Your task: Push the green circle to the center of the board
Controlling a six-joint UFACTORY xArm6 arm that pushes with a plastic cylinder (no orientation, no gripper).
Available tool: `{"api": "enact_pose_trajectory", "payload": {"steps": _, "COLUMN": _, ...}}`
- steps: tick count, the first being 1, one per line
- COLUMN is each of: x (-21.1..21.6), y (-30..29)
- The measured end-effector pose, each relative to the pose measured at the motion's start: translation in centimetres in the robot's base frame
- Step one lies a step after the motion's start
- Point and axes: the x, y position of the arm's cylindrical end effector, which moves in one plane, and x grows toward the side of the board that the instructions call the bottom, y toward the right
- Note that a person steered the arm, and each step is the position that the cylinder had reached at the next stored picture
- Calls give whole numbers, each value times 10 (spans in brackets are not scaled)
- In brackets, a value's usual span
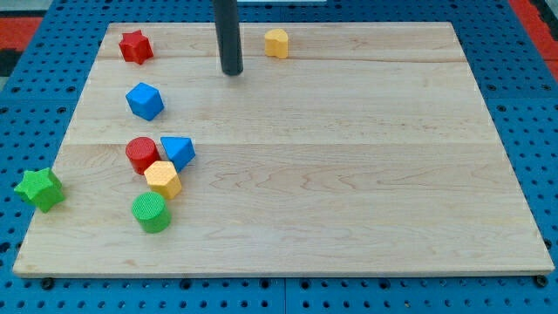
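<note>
The dark rod hangs upright from the view's top, my tip point(231, 72) touching the surface.

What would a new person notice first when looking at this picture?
Probably the dark rod coming down from the view's top, my tip resting on bare wood near the yellow block. Next, the cluster at lower left: red cylinder, blue block, yellow hexagon and, just below, the green circle.

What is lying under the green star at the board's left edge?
The green star sits across the edge of the wooden board, partly over the blue perforated surface. Whatever is directly beneath it is covered. My tip is far away, near the view's top.
</note>
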Motion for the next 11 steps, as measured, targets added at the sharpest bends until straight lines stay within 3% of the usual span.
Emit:
{"api": "enact_pose_trajectory", "payload": {"steps": 4, "x": 258, "y": 11}}
{"api": "enact_pose_trajectory", "payload": {"steps": 5, "x": 284, "y": -28}}
{"api": "enact_pose_trajectory", "payload": {"steps": 6, "x": 254, "y": -118}}
{"api": "enact_pose_trajectory", "payload": {"steps": 7, "x": 240, "y": -143}}
{"api": "enact_pose_trajectory", "payload": {"steps": 9, "x": 224, "y": -62}}
{"api": "enact_pose_trajectory", "payload": {"steps": 10, "x": 206, "y": -9}}
{"api": "enact_pose_trajectory", "payload": {"steps": 11, "x": 166, "y": 6}}
